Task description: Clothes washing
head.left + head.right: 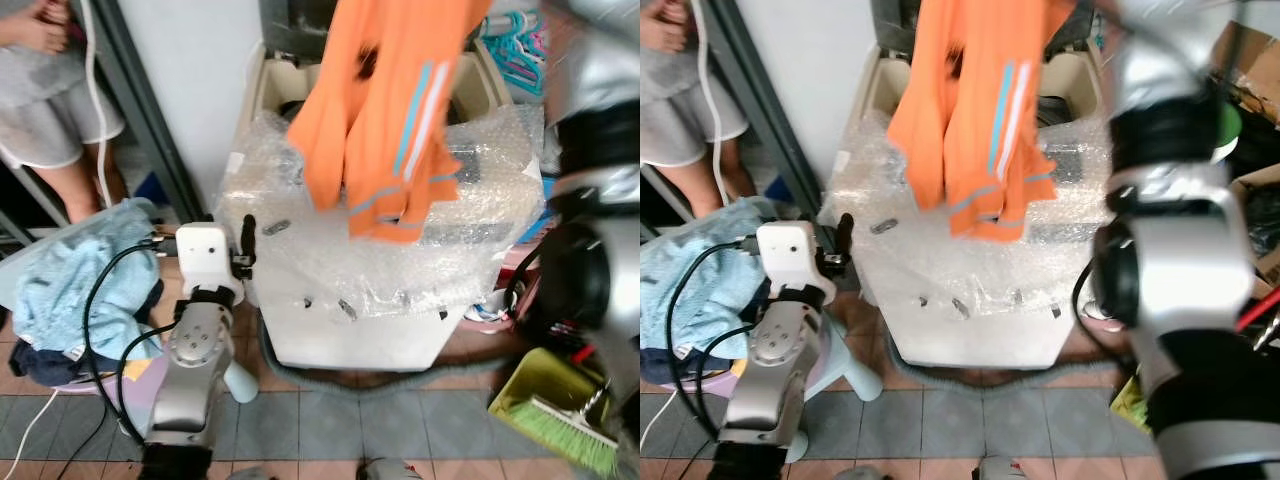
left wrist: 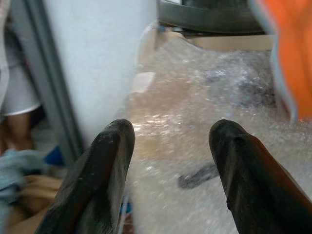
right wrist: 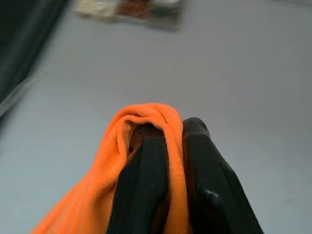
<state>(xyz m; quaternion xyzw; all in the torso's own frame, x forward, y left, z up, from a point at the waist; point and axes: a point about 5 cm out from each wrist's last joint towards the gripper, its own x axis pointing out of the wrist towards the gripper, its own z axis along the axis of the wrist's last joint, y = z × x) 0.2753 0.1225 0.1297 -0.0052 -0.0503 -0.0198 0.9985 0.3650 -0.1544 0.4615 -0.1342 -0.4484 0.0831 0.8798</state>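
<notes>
An orange garment [image 1: 385, 130] with blue and white stripes hangs in the air above the washing machine [image 1: 350, 250], which is draped in bubble wrap. My right gripper [image 3: 168, 161] is shut on a fold of the orange garment [image 3: 146, 122], held high with the arm raised on the right. My left gripper [image 2: 168, 146] stands open and holds nothing, low at the machine's left front corner, its black fingers [image 1: 247, 240] pointing toward the bubble wrap. A pile of light blue clothes [image 1: 75, 285] lies in a basket at the left.
A person [image 1: 50, 100] in grey stands at the back left by a door frame. A green dustpan with a brush [image 1: 555, 410] lies on the tiled floor at the right. Hangers [image 1: 515, 50] hang behind the machine. Black cables [image 1: 110, 320] loop along my left arm.
</notes>
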